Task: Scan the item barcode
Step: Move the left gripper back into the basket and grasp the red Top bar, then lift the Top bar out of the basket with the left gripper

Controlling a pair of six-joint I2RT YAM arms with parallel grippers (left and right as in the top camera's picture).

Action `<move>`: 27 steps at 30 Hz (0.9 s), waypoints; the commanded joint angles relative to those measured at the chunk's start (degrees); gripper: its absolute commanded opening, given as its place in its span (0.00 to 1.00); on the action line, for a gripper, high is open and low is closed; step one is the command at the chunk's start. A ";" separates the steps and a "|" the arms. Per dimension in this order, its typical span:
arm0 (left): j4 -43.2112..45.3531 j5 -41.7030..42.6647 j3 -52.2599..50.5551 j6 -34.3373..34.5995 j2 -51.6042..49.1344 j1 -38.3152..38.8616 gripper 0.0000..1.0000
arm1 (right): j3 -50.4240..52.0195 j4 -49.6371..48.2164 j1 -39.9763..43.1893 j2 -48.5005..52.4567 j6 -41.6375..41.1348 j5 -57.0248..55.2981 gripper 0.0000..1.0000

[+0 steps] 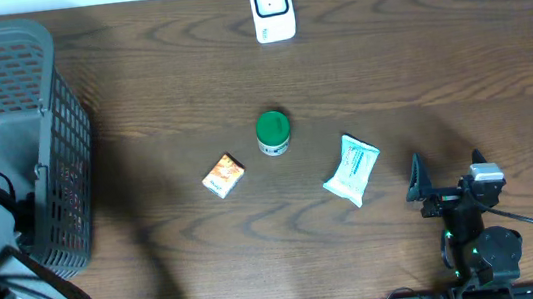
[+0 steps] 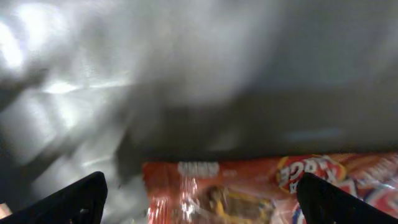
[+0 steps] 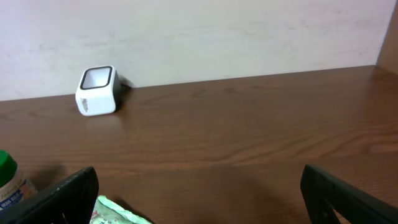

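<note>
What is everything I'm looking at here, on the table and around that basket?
Table: one, dark brown wood, under everything.
Basket: one, grey mesh, left end of the table.
Scanner: one, white, middle of the far edge.
Jar: one, green lid, table centre.
Small box: one, orange, left of the jar and nearer.
Packet: one, white and teal, right of the jar.
Snack bag: one, red and orange, inside the basket.
Left gripper: one, black, open, over the snack bag.
Right gripper: one, black, open, near the packet.
</note>
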State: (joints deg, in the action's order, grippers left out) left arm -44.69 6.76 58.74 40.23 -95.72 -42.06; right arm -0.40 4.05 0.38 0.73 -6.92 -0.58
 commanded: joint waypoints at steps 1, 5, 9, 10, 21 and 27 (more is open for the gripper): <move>0.07 3.50 -0.57 -1.86 -3.85 -0.13 0.98 | 0.09 0.24 -0.44 -0.20 0.57 0.26 0.99; -0.02 6.01 -0.57 -2.23 -7.17 -0.13 0.98 | 0.09 0.24 -0.44 -0.20 0.57 0.26 0.99; -0.15 7.67 -0.57 -2.54 -7.58 -0.13 0.98 | 0.09 0.24 -0.44 -0.20 0.57 0.26 0.99; -0.17 8.07 -0.57 -2.54 -7.58 -0.13 0.91 | 0.09 0.24 -0.44 -0.20 0.57 0.26 0.99; 0.07 11.23 -0.13 -3.15 -7.32 -0.15 0.07 | 0.09 0.24 -0.44 -0.20 0.57 0.26 0.99; -0.15 15.74 4.63 -3.13 -1.33 -2.45 0.08 | 0.09 0.24 -0.44 -0.20 0.57 0.26 0.99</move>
State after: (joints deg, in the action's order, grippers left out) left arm -44.29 18.44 60.97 37.45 -99.68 -43.38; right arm -0.40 4.05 0.38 0.73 -6.94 -0.58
